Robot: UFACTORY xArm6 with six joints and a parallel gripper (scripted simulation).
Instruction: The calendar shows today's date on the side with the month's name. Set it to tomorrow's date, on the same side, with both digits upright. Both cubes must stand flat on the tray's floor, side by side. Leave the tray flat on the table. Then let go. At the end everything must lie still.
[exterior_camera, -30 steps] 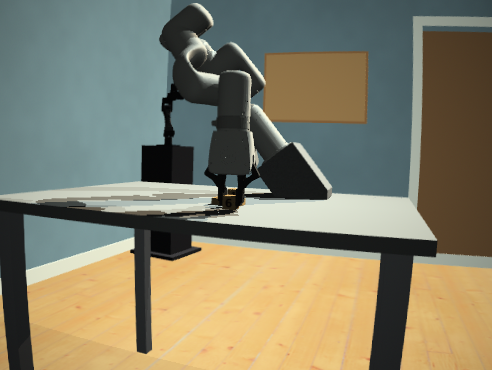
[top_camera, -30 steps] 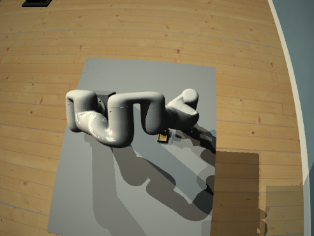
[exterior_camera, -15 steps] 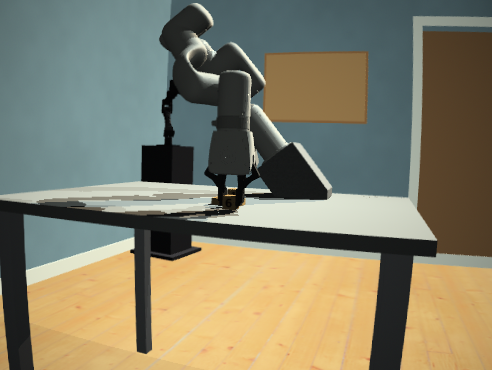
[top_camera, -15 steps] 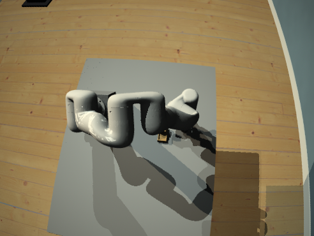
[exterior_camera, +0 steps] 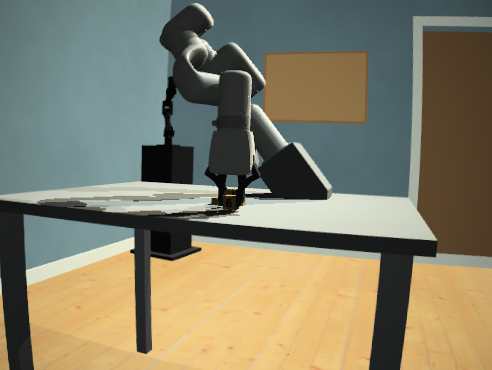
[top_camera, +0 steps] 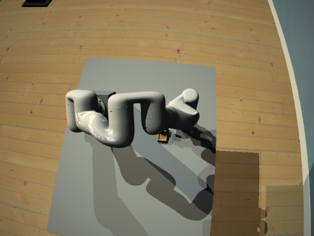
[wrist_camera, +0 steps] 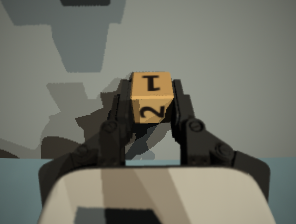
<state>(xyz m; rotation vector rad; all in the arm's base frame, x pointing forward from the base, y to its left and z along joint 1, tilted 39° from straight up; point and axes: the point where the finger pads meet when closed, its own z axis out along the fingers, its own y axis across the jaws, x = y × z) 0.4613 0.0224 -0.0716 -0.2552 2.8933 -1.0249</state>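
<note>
My gripper [wrist_camera: 151, 92] [exterior_camera: 229, 196] points straight down and is shut on a wooden date cube [wrist_camera: 151, 97] [exterior_camera: 229, 202] [top_camera: 163, 137]. In the wrist view the cube shows a 1 on one face and a 2 on the face below it. In the exterior view the side face shows a 6. The cube is very low over the grey table [exterior_camera: 325, 215] [top_camera: 96, 191], near its middle right. I cannot tell whether it touches the table. The calendar tray shows just below the arm in the top view; the second cube does not show clearly in any view.
The arm's dark wedge-shaped base [exterior_camera: 295, 172] stands on the table behind the gripper. The bent white arm [top_camera: 121, 115] hangs over the table's middle. A black stand [exterior_camera: 167, 165] is behind the table's far edge.
</note>
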